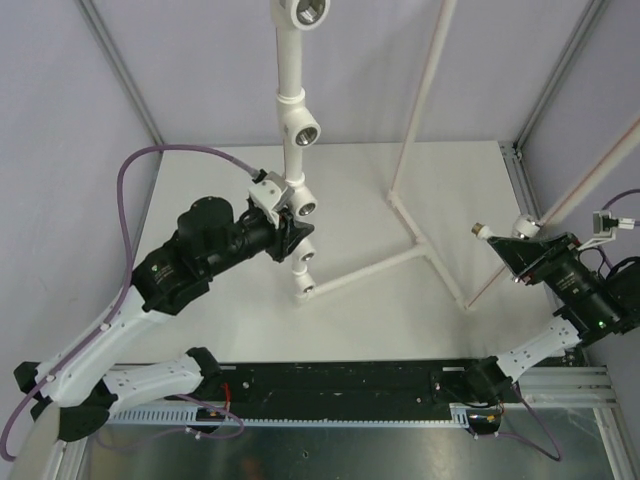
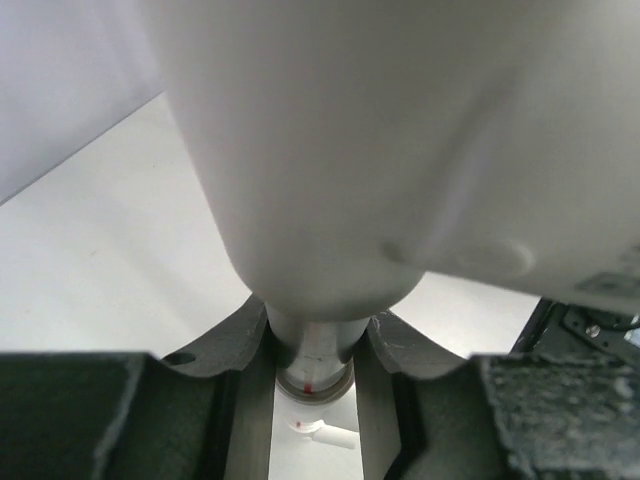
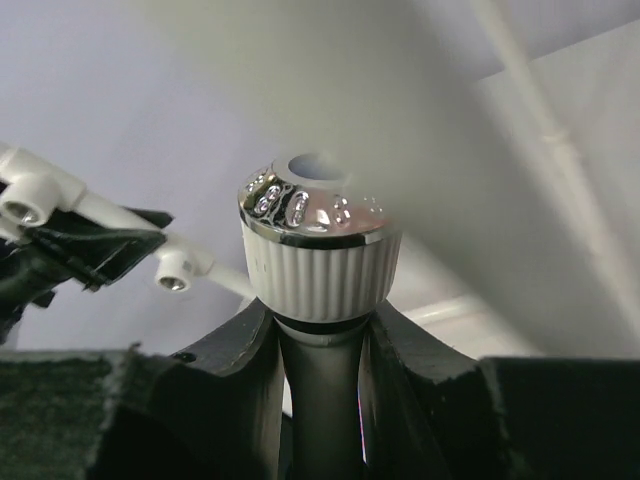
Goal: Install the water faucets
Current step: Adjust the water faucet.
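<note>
The white upright pipe [image 1: 297, 160] carries several tee sockets with metal-threaded holes, one of them [image 1: 305, 207] just above my left gripper [image 1: 287, 238]. That gripper is shut round the pipe below this socket. In the left wrist view the pipe [image 2: 330, 180] fills the frame above my left gripper [image 2: 312, 352], whose jaws clamp its narrower section. A water faucet [image 1: 505, 232] is held at the right by my right gripper [image 1: 522, 248], its brass end pointing left, well apart from the pipe. The right wrist view shows its ribbed white knob [image 3: 318, 262] with a chrome, blue-centred cap just above my shut right gripper [image 3: 320, 325].
The pipe frame's thin white legs [image 1: 420, 245] run across the table centre, and a slanted thin pipe [image 1: 425, 90] rises behind. Aluminium cage posts [image 1: 120, 70] stand at the corners. A black rail [image 1: 340, 385] lies along the near edge. A purple cable [image 1: 130, 180] loops over the left arm.
</note>
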Robot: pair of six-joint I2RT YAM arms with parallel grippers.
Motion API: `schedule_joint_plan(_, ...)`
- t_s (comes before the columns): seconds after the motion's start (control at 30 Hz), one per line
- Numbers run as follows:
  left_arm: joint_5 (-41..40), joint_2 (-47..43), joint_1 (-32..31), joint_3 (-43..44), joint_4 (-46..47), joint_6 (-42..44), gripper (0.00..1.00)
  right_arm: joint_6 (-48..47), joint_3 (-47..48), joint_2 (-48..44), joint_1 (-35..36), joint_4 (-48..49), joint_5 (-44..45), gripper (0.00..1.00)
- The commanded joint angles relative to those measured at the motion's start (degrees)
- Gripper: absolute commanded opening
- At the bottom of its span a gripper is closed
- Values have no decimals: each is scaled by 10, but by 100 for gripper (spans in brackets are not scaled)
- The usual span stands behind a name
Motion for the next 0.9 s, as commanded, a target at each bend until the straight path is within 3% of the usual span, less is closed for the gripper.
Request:
schedule_joint_plan(0.0, -69, -16, 3, 7, -86, 12, 0, 81, 39, -53, 67, -57, 114, 0)
schedule_joint_plan(0.07, -80, -28, 3, -4, -86, 24, 0, 165, 79, -57, 126, -138, 115, 0)
schedule_joint_plan(0.17, -102, -55, 3, -22, -88, 27, 0, 347, 160, -59, 197, -338, 115, 0)
schedule_joint_plan(0.23, -116, -76, 3, -34, -89, 24, 0, 387, 217, -59, 240, -406, 116, 0)
schedule_joint_plan(0.5, -162, -124, 2, -74, -107, -3, 0, 393, 436, -50, 364, -582, 119, 0)
schedule_joint_plan(0.7, -147, -108, 2, -83, -106, -24, 0, 298, 550, -42, 431, -603, 120, 0)
schedule_joint_plan(0.87, -143, -96, 0, -74, -104, -24, 0, 263, 580, -26, 424, -603, 120, 0)
